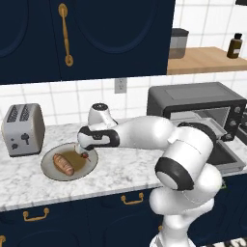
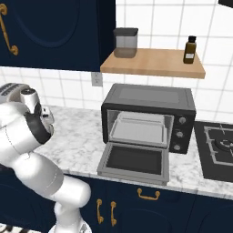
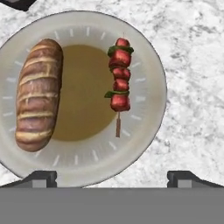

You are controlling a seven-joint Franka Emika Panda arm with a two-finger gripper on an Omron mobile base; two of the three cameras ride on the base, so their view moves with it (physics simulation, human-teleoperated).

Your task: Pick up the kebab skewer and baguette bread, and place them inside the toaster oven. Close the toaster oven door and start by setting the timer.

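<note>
The gripper (image 3: 112, 177) is held wide open above the grey plate (image 3: 148, 131), with nothing between its fingertips (image 3: 41, 177); both tips are seen at the near edge of the hand view, well apart and clear of the food.

On the plate, the kebab skewer (image 3: 119, 83) lies to the right and the baguette bread (image 3: 38, 94) to the left, the two roughly parallel and separated by the brown centre of the plate. In the left base view the plate (image 1: 50, 171) is seen on the marble counter (image 1: 120, 169), just right of the silver toaster (image 1: 22, 129) and left of the toaster oven (image 1: 198, 103). In the right base view the toaster oven door (image 2: 134, 161) is seen dropped fully open, with a tray visible inside.

The skewer is judged to be light and thin. Its bare stick end, at the near tip, offers little surface and could roll or slip, so a hold across the red chunks near the middle is likely to be steadier; the chunks may be soft, so gentle closing is advised.

The baguette is judged to be light, fairly stiff in the crust and somewhat crushable. It is best taken across its narrow width at mid-length, so that it hangs balanced and does not tip.
</note>
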